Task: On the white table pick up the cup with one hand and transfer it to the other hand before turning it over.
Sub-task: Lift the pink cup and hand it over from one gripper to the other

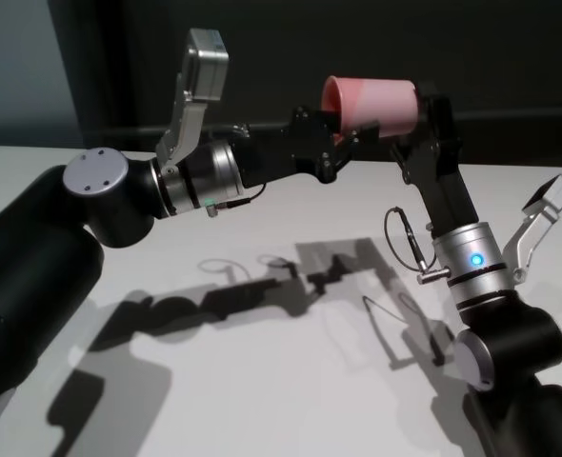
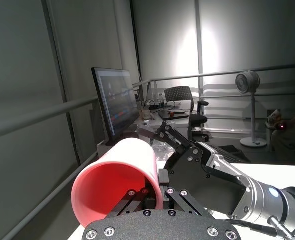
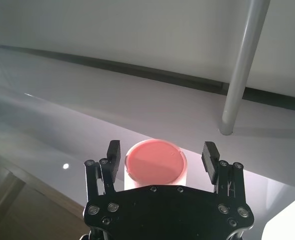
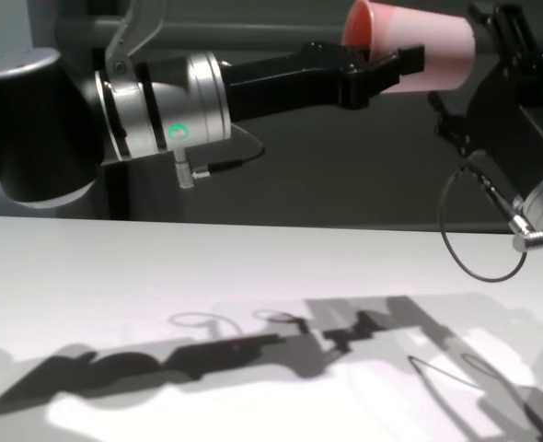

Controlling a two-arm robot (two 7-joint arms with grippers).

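We are seeing the left claw (image 1: 343, 129) upper centre of the head view, pinching the cup (image 1: 371, 103) at its rim. The cup is lying sideways in the air, well above the white worktop (image 1: 262, 381). Right of it, the right claw (image 3: 161, 159) is sitting spread around the cup's base, pads apart from it.
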